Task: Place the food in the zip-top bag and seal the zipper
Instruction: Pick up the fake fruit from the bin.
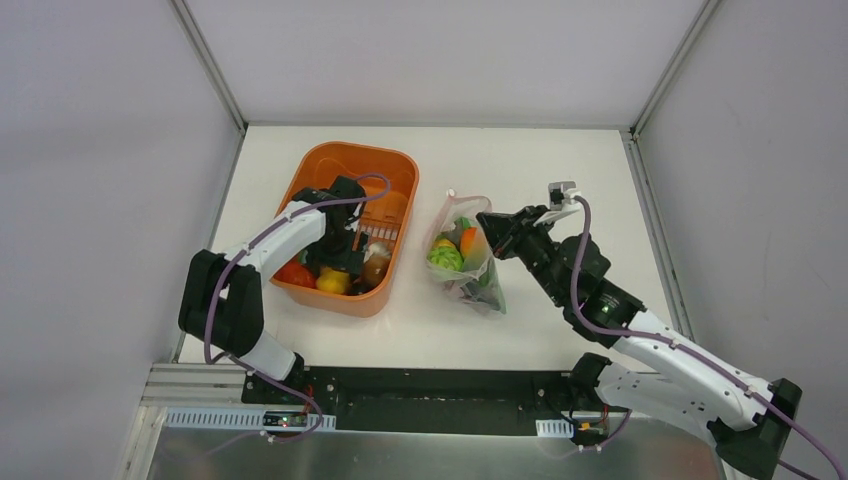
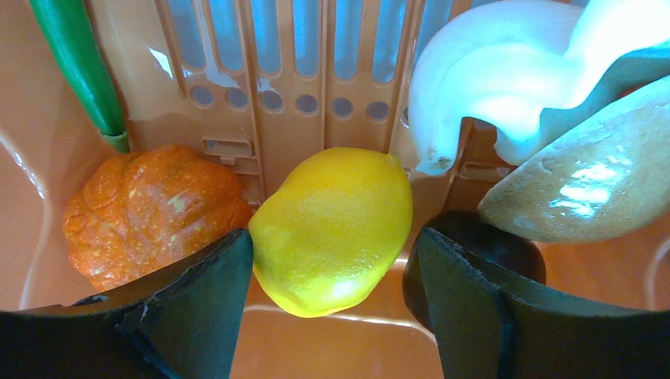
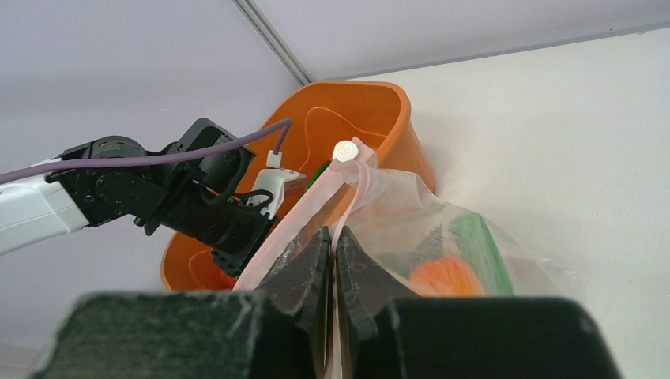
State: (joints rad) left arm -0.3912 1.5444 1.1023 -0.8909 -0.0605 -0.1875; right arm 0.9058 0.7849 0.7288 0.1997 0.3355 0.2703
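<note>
In the orange basket (image 1: 392, 160), left of the zip-top bag (image 3: 411, 217), the left gripper (image 2: 332, 264) stands spread either side of the yellow lemon (image 2: 332, 213), seemingly not yet touching it. The lemon looks light, rigid and glossy, so slippery: grip across its widest middle. The right gripper (image 3: 333, 257) is clenched on the bag's pink zipper (image 3: 316, 201) edge.

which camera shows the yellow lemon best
The left wrist view: the lemon fills the middle, framed by the open left claw. The top external view shows only a small yellow patch under that claw in the orange basket. The right wrist view does not show it.
</note>
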